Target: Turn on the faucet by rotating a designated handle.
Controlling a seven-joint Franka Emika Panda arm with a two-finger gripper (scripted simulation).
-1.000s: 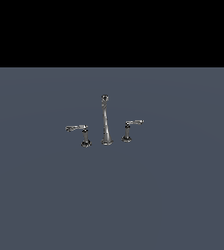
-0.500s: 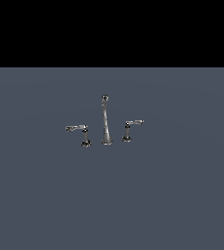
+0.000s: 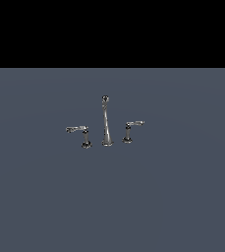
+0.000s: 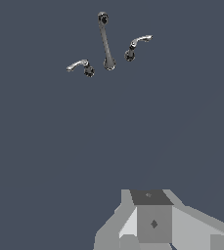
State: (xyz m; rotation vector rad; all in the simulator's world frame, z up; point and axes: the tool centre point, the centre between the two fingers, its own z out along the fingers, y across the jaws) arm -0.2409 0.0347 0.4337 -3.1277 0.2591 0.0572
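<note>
Spout (image 3: 105, 123) between handle (image 3: 77, 130) and shorter lever (image 3: 133, 123)

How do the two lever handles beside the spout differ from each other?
The handle on the exterior view's left has a longer flat arm; the shorter-armed lever on the right has a shorter one. Their arms point opposite ways, each away from the spout. The left post stands slightly nearer the camera. Both are chrome, on short posts with round bases.
</note>
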